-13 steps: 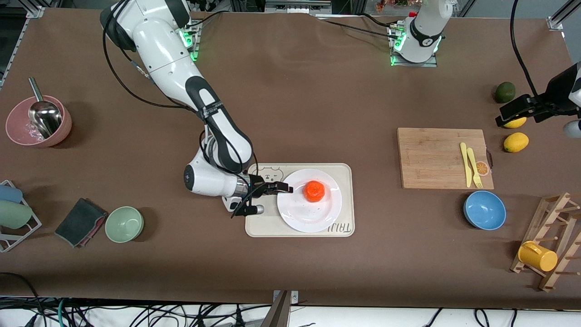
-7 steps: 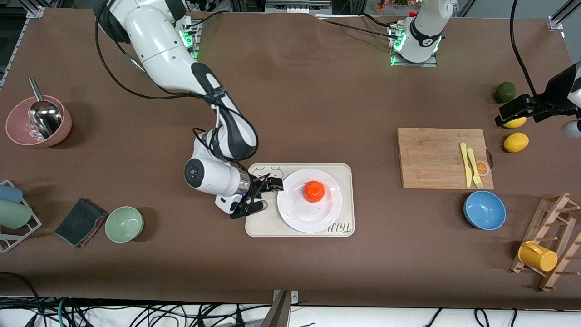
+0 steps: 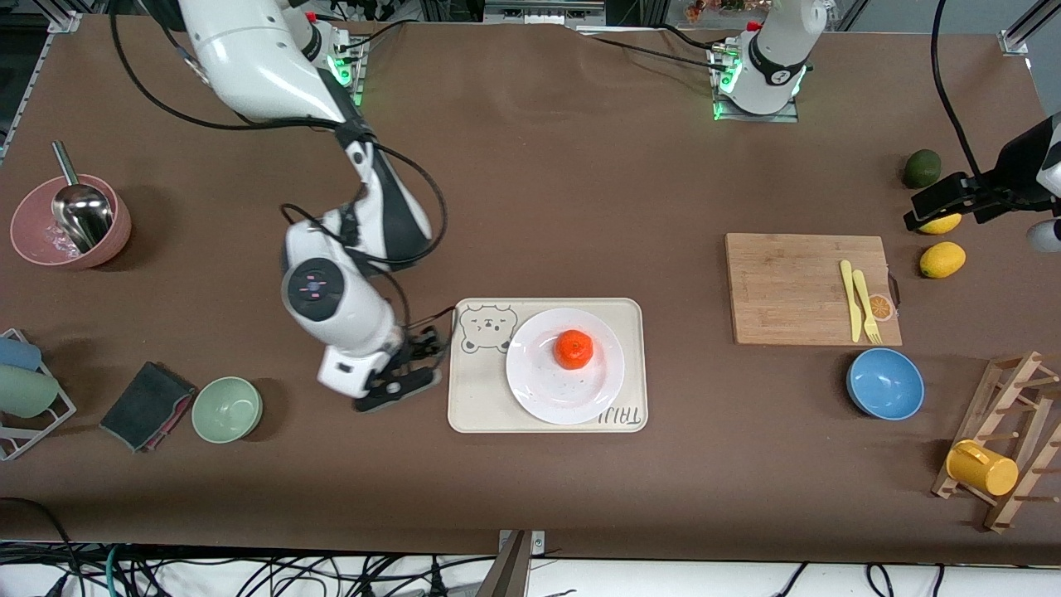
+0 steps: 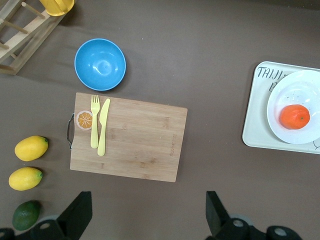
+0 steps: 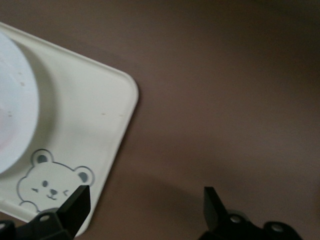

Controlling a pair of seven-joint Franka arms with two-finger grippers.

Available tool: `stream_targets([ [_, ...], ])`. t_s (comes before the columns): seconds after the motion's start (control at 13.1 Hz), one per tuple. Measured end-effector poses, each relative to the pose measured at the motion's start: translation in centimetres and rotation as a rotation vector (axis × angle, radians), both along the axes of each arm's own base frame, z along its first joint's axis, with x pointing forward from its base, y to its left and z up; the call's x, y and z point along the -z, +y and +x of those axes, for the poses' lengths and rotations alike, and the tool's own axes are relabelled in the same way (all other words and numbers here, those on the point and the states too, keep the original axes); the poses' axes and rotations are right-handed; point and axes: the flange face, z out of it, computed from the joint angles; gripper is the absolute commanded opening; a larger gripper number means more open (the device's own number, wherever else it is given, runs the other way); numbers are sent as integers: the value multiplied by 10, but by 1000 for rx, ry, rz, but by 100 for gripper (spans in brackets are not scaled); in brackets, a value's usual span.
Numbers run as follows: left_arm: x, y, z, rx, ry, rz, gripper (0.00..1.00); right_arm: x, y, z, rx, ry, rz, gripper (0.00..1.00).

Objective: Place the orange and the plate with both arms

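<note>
Now right hand (image 3: 423, 355) open beside tray (image 3: 472, 406).

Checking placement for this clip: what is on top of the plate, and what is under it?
The orange sits on the plate, near its centre. Under the plate lies the cream bear-print tray; the tray surface beneath the plate is covered. Both grippers are clear of it.

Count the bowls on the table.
3: a pink bowl holding a metal scoop and a green bowl, both toward the right arm's end; a blue bowl near the cutting board.
</note>
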Motion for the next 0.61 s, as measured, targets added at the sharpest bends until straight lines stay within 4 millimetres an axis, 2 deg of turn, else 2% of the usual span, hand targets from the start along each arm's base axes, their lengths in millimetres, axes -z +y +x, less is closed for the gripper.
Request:
stream_targets([
  [0.15,0,5,0,-9,0,0,100,-41,-55,8,39,18,-54,100],
  [0.3,0,11,0,-14,0,8,100,-90,-93,-1,63,65,-73,100],
  [0.46,0,13,0,-13,0,11,100,-140,-116,-28,86,165,-74,100],
  [0.61,0,14,0,-14,0,13,100,-170,-147,-59,120,270,-68,100],
])
